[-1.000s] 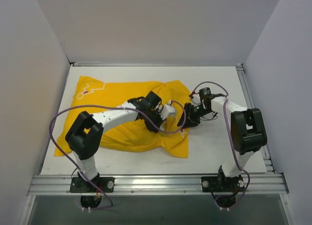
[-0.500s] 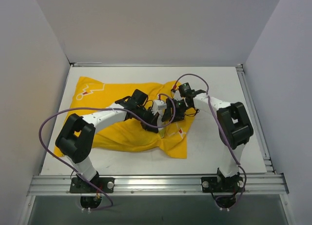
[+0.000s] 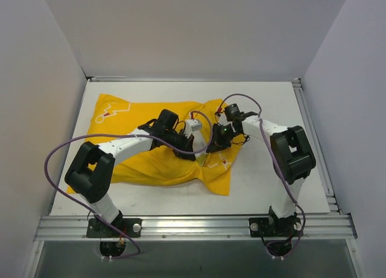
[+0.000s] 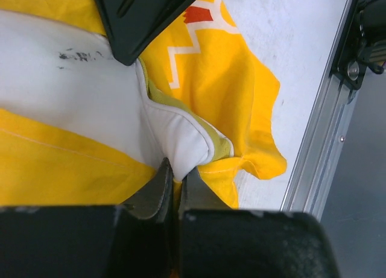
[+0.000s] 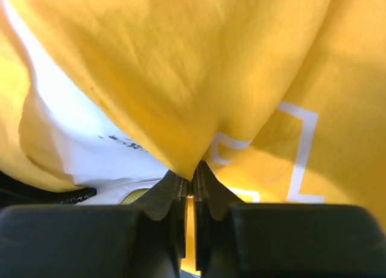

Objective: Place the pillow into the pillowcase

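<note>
The yellow pillowcase (image 3: 151, 163) lies spread over the left and middle of the table, its open end on the right. The white pillow (image 4: 72, 97) with its yellow edge seam lies mostly inside it; one corner (image 4: 193, 142) pokes out. My left gripper (image 4: 175, 175) is shut on that pillow corner, and it shows in the top view (image 3: 194, 128). My right gripper (image 5: 192, 175) is shut on a fold of the pillowcase (image 5: 181, 79), lifting its upper layer at the opening (image 3: 218, 136). The pillow (image 5: 78, 133) shows white under the lifted cloth.
The aluminium rail (image 4: 316, 139) runs along the table's near edge. White walls close in the table on three sides. Purple cables (image 3: 60, 157) loop off both arms over the cloth.
My left gripper has raised the pillow corner a little. My right gripper has moved left and just closed on the pillowcase edge, holding it over the pillow.
</note>
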Available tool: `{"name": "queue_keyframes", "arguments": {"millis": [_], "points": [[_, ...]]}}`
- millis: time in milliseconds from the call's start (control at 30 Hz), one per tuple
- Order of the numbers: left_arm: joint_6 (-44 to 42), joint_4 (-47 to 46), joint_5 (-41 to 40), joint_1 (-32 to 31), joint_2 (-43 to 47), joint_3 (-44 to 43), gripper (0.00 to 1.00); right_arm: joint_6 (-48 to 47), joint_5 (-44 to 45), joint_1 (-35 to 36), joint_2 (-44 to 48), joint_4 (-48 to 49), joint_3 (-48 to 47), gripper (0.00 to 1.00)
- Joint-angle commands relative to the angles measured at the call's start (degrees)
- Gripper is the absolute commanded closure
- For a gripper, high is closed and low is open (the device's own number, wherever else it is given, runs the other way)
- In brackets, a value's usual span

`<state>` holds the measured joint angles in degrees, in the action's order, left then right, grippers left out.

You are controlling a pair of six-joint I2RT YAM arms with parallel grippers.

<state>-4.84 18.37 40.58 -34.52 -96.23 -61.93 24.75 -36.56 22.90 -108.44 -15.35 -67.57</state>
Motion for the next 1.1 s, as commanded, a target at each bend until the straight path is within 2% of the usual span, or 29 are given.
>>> {"name": "queue_keyframes", "arguments": {"millis": [0, 200, 267, 300, 367, 467, 600, 633, 667, 700, 733, 867, 1067], "points": [[3.78, -6.77, 1.26, 1.12, 1.57, -0.64, 1.00, -4.53, 2.54, -3.11, 2.27, -7.49, 0.86, 1.00], [4.58, -8.61, -3.05, 2.00, 1.13, -0.82, 1.00, -7.26, -9.31, -8.30, 6.39, -10.74, -1.95, 0.99], [6.14, -8.88, -2.26, 2.62, 0.43, -0.65, 1.00, -10.24, -8.80, -8.92, 8.94, -12.67, -2.13, 0.90], [6.33, -8.88, -1.39, 2.71, -0.27, -0.65, 1.00, -11.12, -8.01, -8.83, 9.39, -13.03, -2.04, 0.80], [6.60, -9.66, -0.33, 2.71, -0.45, -0.47, 1.00, -11.57, -6.95, -8.66, 8.43, -13.12, -1.86, 0.76], [8.35, -11.42, 1.25, 2.53, -0.54, -0.29, 1.00, -10.61, -6.51, -8.13, 4.39, -11.90, -2.83, 0.98], [7.83, -11.08, 1.61, 2.44, 0.25, -0.65, 1.00, -8.41, -6.42, -7.78, 1.31, -10.05, -3.71, 1.00], [7.48, -10.55, 1.52, 2.44, 0.42, -0.73, 1.00, -7.97, -6.07, -7.60, 1.74, -9.52, -3.36, 0.98], [7.13, -10.29, 1.44, 2.44, 0.42, -0.73, 1.00, -7.79, -5.98, -6.99, 2.09, -9.17, -3.10, 0.92], [7.04, -10.02, 1.43, 2.44, 0.42, -0.82, 1.00, -7.27, -5.98, -6.73, 2.44, -9.08, -2.83, 0.72], [7.04, -9.93, 1.35, 2.44, 0.42, -0.82, 1.00, -7.18, -5.72, -6.29, 3.32, -8.73, -2.57, 0.65], [7.65, -10.54, 1.26, 2.44, 0.07, -0.82, 1.00, -7.18, -3.44, -3.56, 3.42, -6.97, -1.60, 0.63], [7.74, -10.99, 1.17, 2.44, 0.42, -0.56, 1.00, -6.39, 0.60, -1.71, -1.94, -5.22, -3.62, 0.64]]}}
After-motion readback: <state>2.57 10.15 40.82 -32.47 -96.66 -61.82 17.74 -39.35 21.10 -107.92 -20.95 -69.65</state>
